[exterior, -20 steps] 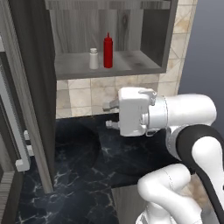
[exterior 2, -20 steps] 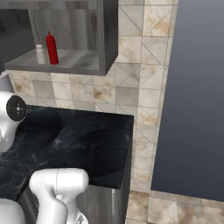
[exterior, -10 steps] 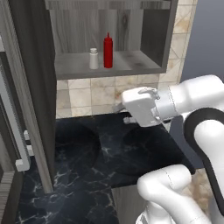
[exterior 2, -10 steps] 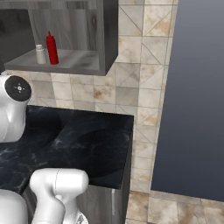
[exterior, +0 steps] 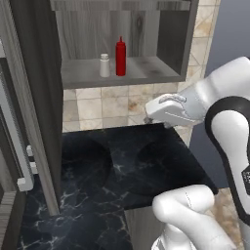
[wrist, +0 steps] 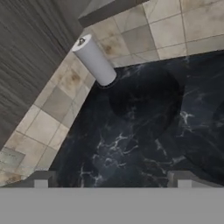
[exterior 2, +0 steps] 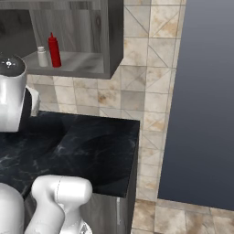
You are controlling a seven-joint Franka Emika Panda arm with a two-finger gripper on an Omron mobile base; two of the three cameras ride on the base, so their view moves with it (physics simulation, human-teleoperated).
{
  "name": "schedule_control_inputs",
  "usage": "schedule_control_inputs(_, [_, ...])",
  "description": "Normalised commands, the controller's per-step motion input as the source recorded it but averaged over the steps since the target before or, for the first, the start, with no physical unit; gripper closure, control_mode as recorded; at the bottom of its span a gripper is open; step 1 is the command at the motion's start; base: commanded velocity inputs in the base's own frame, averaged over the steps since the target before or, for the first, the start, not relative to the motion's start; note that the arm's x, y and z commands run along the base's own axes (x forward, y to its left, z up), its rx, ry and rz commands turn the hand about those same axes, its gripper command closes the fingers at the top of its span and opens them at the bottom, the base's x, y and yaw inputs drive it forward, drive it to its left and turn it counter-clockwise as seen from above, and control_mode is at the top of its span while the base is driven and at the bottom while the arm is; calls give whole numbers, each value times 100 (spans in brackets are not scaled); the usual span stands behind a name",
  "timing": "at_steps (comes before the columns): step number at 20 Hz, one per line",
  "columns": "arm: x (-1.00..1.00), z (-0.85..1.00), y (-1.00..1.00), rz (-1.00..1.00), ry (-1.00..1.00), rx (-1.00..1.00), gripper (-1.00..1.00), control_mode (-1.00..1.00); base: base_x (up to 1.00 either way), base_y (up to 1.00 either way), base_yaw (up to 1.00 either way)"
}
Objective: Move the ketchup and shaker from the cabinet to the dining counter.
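Left base view: slim red ketchup point(exterior: 120, 56) and stubby pale shaker point(exterior: 104, 66) side by side on the grey wood-grain cabinet point(exterior: 171, 44) shelf, at 12 o'clock. Right base view: veined black tabletop point(exterior 2: 98, 151) lies bare. Hand view: end effector point(wrist: 112, 178) fingers apart over marble.

Arm: raised, elbow bent, forearm reaching forward and left | Wrist: roughly level, hand tilted slightly downward | Gripper point(wrist: 112, 179): two dark finger tips set well apart, nothing between them, pointed down and forward
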Motion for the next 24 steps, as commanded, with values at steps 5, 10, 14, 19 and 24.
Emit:
schedule_control_inputs(5, [8, -26, -47, -10, -10, -28, -100, -100, 0, 0, 0])
schedule_control_inputs(10, [0, -15, -37, -7, -10, -25, -100, -100, 0, 0, 0])
schedule_control_inputs(14, [0, -1, -20, -4, -21, -16, -100, -100, 0, 0, 0])
schedule_control_inputs(19, [1, 14, -5, -1, -27, -1, -100, -100, 0, 0, 0])
schedule_control_inputs(24, [14, 26, -5, 0, -16, 0, -100, -100, 0, 0, 0])
